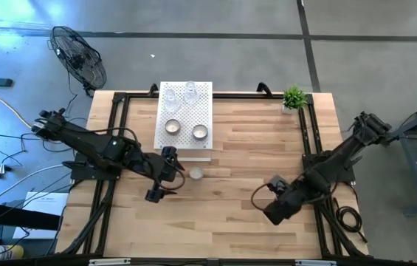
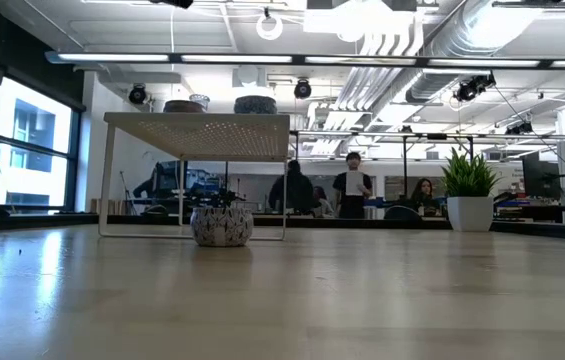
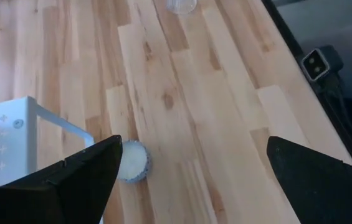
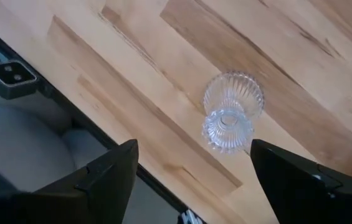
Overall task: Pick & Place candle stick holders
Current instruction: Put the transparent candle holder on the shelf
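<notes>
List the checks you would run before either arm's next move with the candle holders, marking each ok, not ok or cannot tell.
1. Left pincer open: ok.
2. Silvery cup centred between the left pincer's fingers: not ok, it sits by one finger.
3. Right pincer open: ok.
4. Clear glass holder ahead of the right pincer's gap: ok.
5. Bare room on the white perforated stand: ok.
</notes>
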